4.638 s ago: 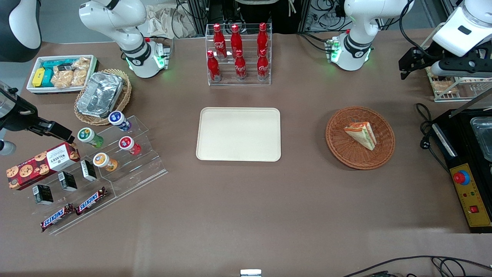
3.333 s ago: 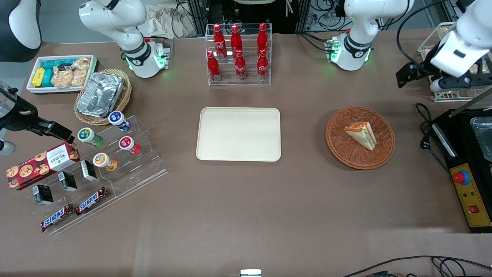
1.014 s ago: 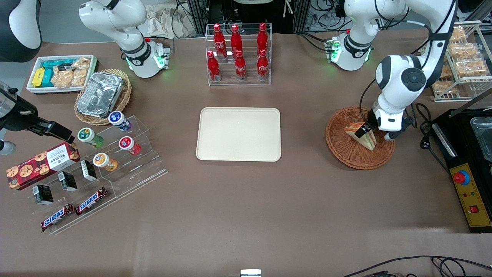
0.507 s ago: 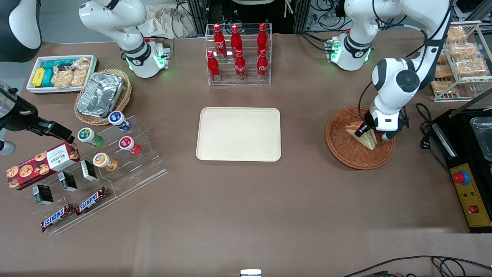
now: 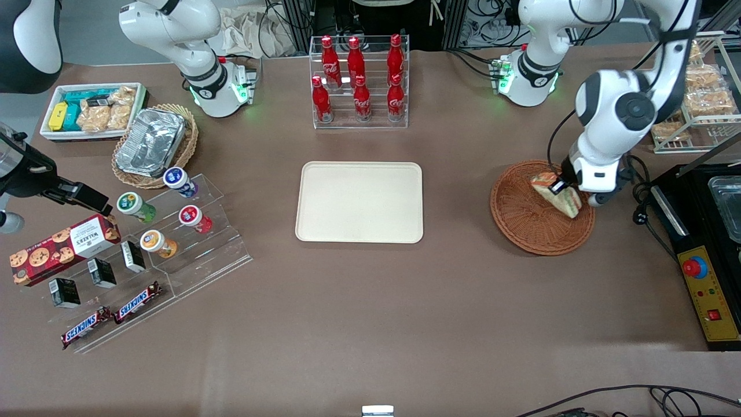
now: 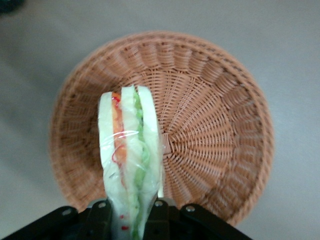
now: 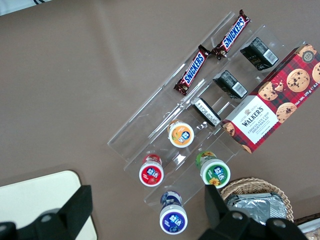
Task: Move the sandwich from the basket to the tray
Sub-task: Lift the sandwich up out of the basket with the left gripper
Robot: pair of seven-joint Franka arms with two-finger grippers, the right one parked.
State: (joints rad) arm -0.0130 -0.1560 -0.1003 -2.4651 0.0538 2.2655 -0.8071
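Note:
The clear-wrapped sandwich (image 5: 559,196) (image 6: 130,155) is a white-bread wedge with red, green and orange layers. My left gripper (image 5: 560,189) (image 6: 131,220) is shut on it and holds it lifted above the reddish-brown wicker basket (image 5: 521,217) (image 6: 215,120), which shows nothing else inside. The cream-beige tray (image 5: 359,201) lies bare at the table's middle, well off toward the parked arm's end from the basket.
A rack of red cola bottles (image 5: 359,81) stands farther from the front camera than the tray. A black control box (image 5: 703,255) sits beside the basket at the working arm's end, with a wire rack of bagged snacks (image 5: 694,98) above it. An acrylic snack stand (image 5: 145,243) lies toward the parked arm's end.
The arm came down from the snack rack to the basket, closed on the sandwich, and has now raised it off the basket floor and shifted it slightly toward the working arm's end.

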